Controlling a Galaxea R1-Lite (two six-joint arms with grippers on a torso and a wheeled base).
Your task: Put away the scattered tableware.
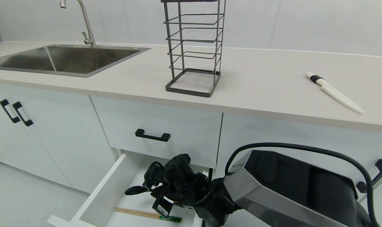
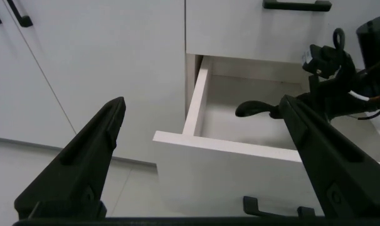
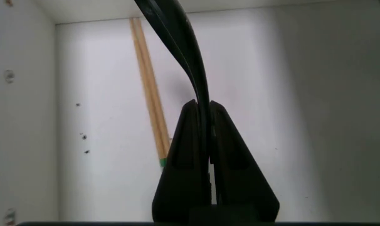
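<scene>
Your right tool [image 3: 209, 110], clamped on the handle of the slim black spoon [image 3: 177, 37], hangs over the open white drawer [image 1: 99, 195] near the wooden chopsticks [image 3: 149, 94] (your left tool [image 2: 202, 107] waits spread apart). Release the spoon while it is tilted and it may clatter onto them or strike the drawer wall.

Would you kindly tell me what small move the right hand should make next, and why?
Probably lower the right hand a little and open it, letting the black spoon drop into the drawer. The hand is shut on the spoon's handle over the open drawer, where the chopsticks already lie, so release looks like the step left.
</scene>
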